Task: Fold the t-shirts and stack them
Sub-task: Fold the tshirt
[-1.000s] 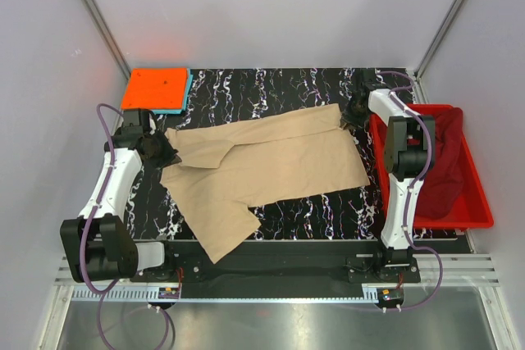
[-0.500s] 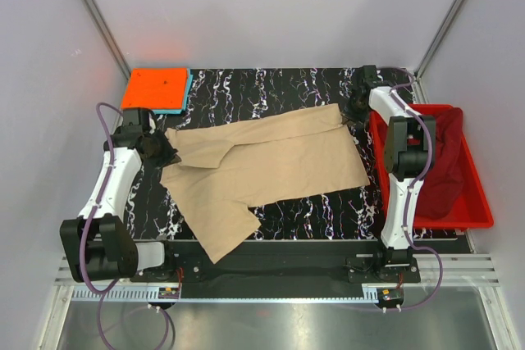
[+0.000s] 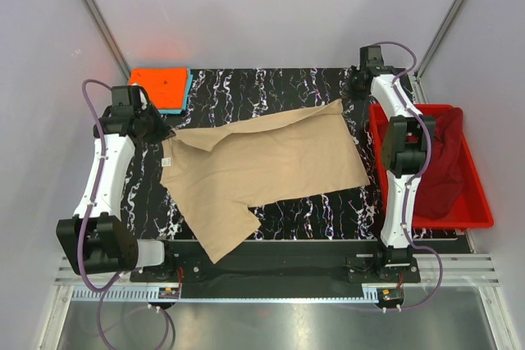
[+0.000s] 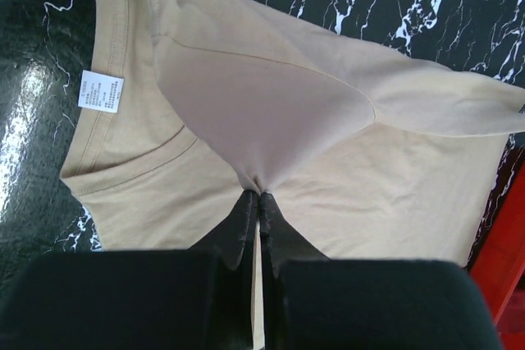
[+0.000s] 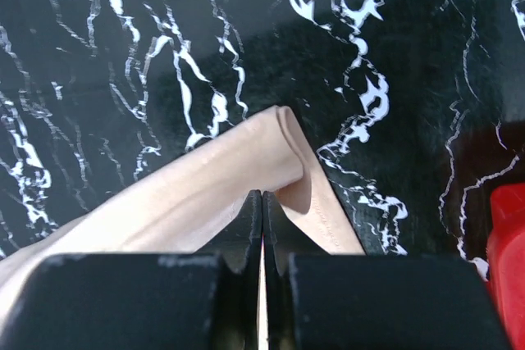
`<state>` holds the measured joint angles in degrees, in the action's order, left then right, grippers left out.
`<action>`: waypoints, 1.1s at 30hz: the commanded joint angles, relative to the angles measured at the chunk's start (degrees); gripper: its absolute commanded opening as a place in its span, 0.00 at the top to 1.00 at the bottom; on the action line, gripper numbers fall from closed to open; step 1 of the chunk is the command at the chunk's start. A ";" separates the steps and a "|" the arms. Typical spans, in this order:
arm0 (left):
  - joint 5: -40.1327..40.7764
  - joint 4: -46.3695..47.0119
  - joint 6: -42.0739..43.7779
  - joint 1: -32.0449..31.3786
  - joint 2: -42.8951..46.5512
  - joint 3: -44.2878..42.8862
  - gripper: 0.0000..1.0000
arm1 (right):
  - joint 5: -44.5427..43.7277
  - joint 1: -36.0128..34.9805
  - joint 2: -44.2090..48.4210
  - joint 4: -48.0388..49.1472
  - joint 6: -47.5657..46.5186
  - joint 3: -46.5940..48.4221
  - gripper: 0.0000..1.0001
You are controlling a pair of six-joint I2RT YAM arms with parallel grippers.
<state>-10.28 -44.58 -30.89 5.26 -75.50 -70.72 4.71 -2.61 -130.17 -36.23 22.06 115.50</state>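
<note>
A large tan t-shirt (image 3: pixel 271 161) lies spread on the black marble table (image 3: pixel 262 88), collar to the left. My left gripper (image 3: pixel 158 130) is shut on a pinch of its cloth near the left shoulder; in the left wrist view the tan t-shirt (image 4: pixel 287 104) rises in a peak at the left gripper (image 4: pixel 260 196). My right gripper (image 3: pixel 353 96) is shut on the shirt's back right corner, and the right wrist view shows the tan t-shirt (image 5: pixel 205 202) folded over at the right gripper (image 5: pixel 262 194). A folded orange t-shirt (image 3: pixel 156 84) lies on a light blue one (image 3: pixel 185 96) at the back left.
A red plastic bin (image 3: pixel 484 211) stands along the table's right edge beside the right arm, with a maroon t-shirt (image 3: pixel 443 161) heaped in it. The bin's edge (image 5: pixel 509 227) shows at the right of the right wrist view. Grey walls close in the back and sides.
My right gripper has shut on the shirt's corner. Both grippers have moved toward the back of the table, drawing the shirt's folded-over flap with them; the label at the left has come into view.
</note>
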 commanded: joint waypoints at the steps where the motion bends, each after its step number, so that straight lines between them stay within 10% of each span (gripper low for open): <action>1: 1.05 -1.12 0.40 -0.07 0.62 -1.97 1.00 | 1.97 0.15 -0.09 -0.07 -1.41 2.98 1.00; 33: 1.32 2.91 1.19 0.10 3.70 18.07 1.00 | -6.03 1.29 7.30 -1.04 -5.72 -8.98 1.00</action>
<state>-8.62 -44.36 -30.76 5.26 -71.42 -53.71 2.00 -1.83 -127.07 -37.45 17.61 106.78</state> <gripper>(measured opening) 0.012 0.010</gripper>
